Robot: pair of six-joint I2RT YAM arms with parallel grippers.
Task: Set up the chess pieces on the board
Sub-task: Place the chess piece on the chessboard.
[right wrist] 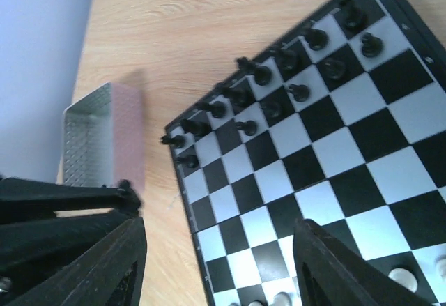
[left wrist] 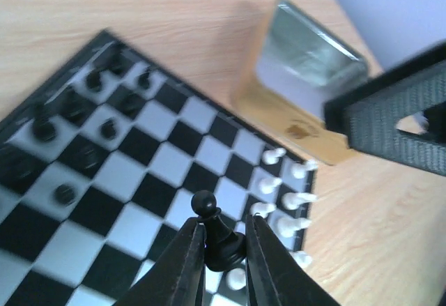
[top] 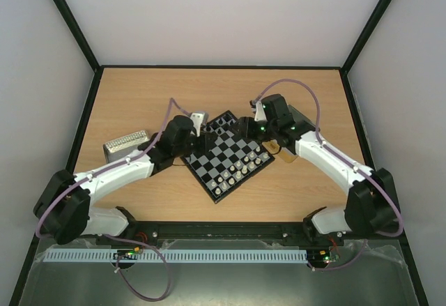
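Holding black pawn [left wrist: 216,240] tilted, left gripper [left wrist: 224,228] clamped on its base, above board [left wrist: 129,173] near black side. Carry to vacant square among black pieces [left wrist: 83,111]; lower vertically, release once seated. Right gripper [right wrist: 219,235] spread, empty.

table [top: 139,97]: matt wood grain | tin [left wrist: 306,55]: shiny metal | board [left wrist: 118,173]: glossy | black pawn [left wrist: 212,233]: glossy plastic
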